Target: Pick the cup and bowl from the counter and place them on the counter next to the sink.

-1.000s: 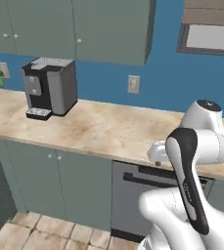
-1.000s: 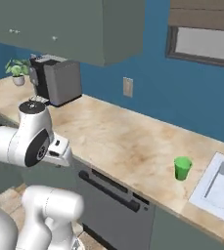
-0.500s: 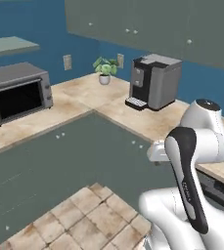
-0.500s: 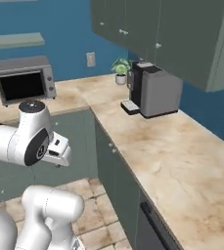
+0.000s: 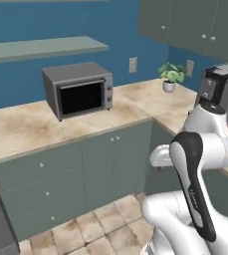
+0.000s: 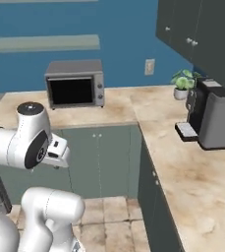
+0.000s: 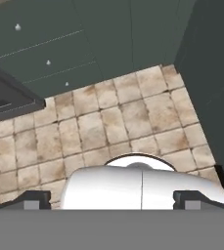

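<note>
The cup, the bowl and the sink are out of view. The beige marble counter (image 5: 31,124) runs along the blue wall and turns the corner toward the right (image 6: 192,167), over grey-green cabinets. My arm is folded close in front of the base, with the hand pointing down. In the hand view my gripper (image 7: 114,199) is open, its two dark fingertips (image 7: 33,197) far apart with nothing between them, above the tiled floor.
A grey microwave (image 5: 78,89) stands on the counter by the wall. A potted plant (image 6: 182,81) and a dark coffee machine (image 6: 214,118) stand on the right-hand run. A shelf (image 5: 46,47) hangs above. Tiled floor (image 7: 108,122) lies between the cabinets.
The whole picture has swung: the base has turned left, from the counter stretch with the coffee machine to the corner with the microwave. The arm keeps its pose and the gripper stays open.
</note>
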### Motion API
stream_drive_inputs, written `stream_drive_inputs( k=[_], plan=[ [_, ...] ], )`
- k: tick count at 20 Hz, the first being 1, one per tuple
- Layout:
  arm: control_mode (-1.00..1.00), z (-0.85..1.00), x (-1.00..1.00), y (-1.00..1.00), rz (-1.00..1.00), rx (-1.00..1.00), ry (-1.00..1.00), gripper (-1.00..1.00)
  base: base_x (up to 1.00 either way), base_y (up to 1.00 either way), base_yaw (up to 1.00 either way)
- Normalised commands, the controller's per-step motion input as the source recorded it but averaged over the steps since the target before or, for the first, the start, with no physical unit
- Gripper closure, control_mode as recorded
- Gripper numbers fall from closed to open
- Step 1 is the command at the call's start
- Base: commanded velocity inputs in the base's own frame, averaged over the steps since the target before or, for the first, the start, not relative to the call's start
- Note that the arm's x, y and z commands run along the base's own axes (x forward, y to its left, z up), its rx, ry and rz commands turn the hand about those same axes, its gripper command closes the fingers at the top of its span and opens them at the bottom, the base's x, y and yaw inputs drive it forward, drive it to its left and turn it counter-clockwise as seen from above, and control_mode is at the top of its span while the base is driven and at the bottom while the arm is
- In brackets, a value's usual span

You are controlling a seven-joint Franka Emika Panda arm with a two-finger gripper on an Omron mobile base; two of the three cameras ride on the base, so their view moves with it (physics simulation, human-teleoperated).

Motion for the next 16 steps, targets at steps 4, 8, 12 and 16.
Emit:
stream_drive_inputs(
  k=[4,8,12,16],
  plan=[
    [1.0,0.0,0.0,0.0,0.0,0.0,0.0,-1.0,1.0,0.68,-0.03],
    [1.0,0.0,0.0,0.0,0.0,0.0,0.0,-1.0,0.49,0.96,0.07],
    [1.0,0.0,0.0,0.0,0.0,0.0,0.0,-1.0,0.15,1.0,0.32],
    [1.0,0.0,0.0,0.0,0.0,0.0,0.0,-1.0,0.01,1.0,0.12]
  ],
)
